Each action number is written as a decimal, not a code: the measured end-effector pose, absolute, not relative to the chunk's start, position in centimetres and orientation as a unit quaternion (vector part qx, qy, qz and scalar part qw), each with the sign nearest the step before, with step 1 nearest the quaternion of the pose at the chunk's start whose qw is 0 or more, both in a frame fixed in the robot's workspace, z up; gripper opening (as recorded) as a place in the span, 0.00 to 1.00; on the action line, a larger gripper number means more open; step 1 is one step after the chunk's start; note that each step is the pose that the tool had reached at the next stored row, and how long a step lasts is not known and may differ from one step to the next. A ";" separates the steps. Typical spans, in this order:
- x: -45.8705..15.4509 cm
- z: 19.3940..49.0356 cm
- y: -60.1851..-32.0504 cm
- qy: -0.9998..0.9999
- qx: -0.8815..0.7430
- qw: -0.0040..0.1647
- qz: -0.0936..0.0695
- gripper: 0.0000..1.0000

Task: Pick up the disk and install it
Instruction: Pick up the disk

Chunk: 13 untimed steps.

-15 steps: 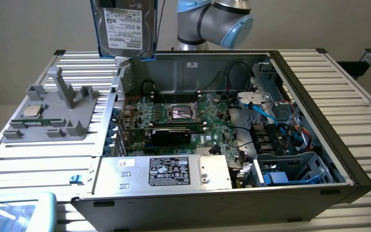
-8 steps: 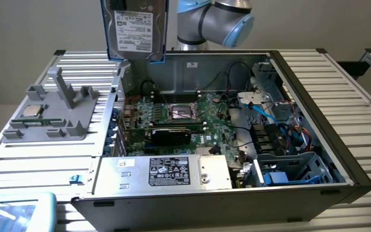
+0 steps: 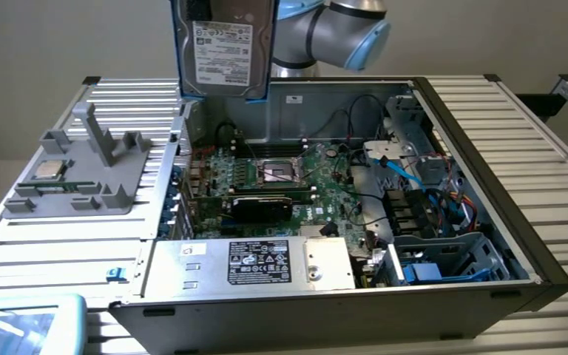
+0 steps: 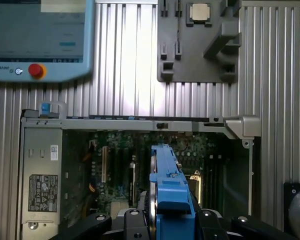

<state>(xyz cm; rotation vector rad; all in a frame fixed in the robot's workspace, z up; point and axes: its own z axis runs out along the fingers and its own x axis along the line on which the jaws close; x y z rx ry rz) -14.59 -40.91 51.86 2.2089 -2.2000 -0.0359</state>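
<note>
A: Where to look for the disk (image 3: pixel 222 48)?

B: Up above the far side of the open computer case (image 3: pixel 481 126), toward the exterior view's left. Hanging upright, white label outward, blue rails along the edges, well clear of the motherboard (image 3: pixel 294 185) below.

A: And the gripper (image 4: pixel 171 219)?

B: Pinching the disk edge-on, with black fingers (image 4: pixel 137 225) pressed to both faces.

A: Anything else?

B: On the slatted table (image 3: pixel 57 244), at the exterior view's left: a grey fixture (image 3: pixel 116 196) carrying a CPU chip (image 3: pixel 50 169). At the near side of the case: the power supply (image 3: pixel 264 262).
</note>
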 end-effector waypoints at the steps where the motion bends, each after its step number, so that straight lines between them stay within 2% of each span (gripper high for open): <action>1: -14.3 51.9 -41.1 -0.706 0.708 0.012 -0.012 0.37; 13: -9.8 51.9 -43.4 -0.706 0.708 0.012 -0.012 0.37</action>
